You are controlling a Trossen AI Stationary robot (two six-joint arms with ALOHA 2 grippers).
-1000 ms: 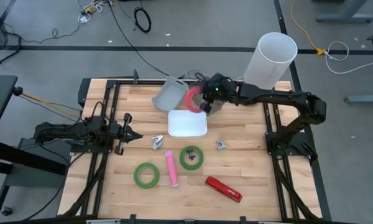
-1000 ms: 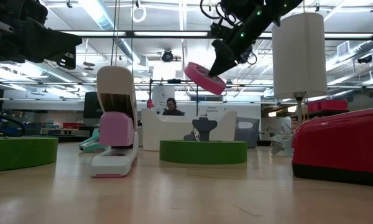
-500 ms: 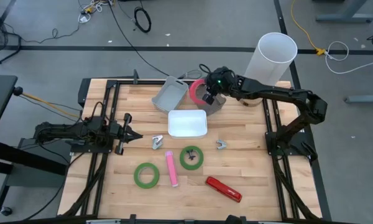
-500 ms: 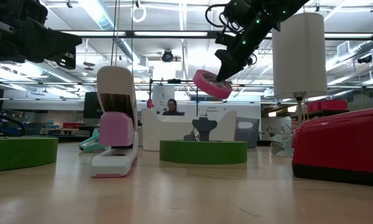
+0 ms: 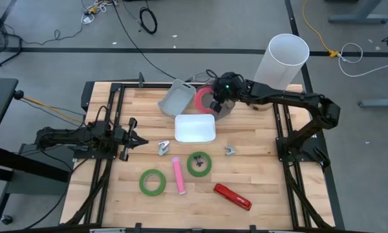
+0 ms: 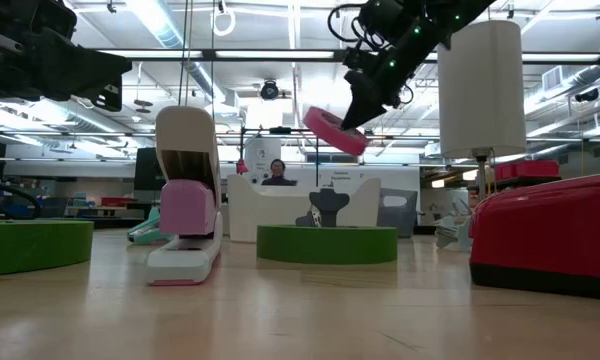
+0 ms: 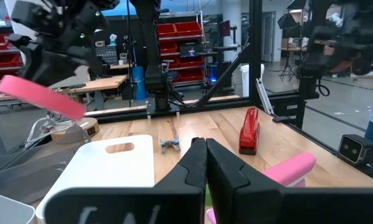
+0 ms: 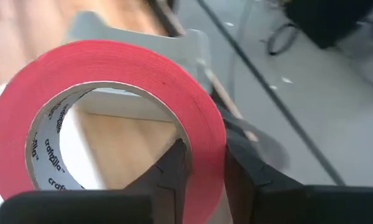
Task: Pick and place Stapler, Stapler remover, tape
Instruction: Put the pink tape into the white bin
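Left gripper [image 5: 130, 138] parked at the table's left edge, jaws pressed together on nothing. Farther right, red tape [image 5: 202, 99] pinched by its rim in the right gripper [image 5: 215, 103], raised near the grey bin [image 5: 174, 100] at the far side. Best kept level and centred over the bin before letting go.

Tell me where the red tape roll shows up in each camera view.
High: red tape roll at the table's far edge, in the right claw.
Low: upper centre, airborne.
Left wrist: upper left.
Right wrist: large, left to centre.
Shared landmark: white bin.
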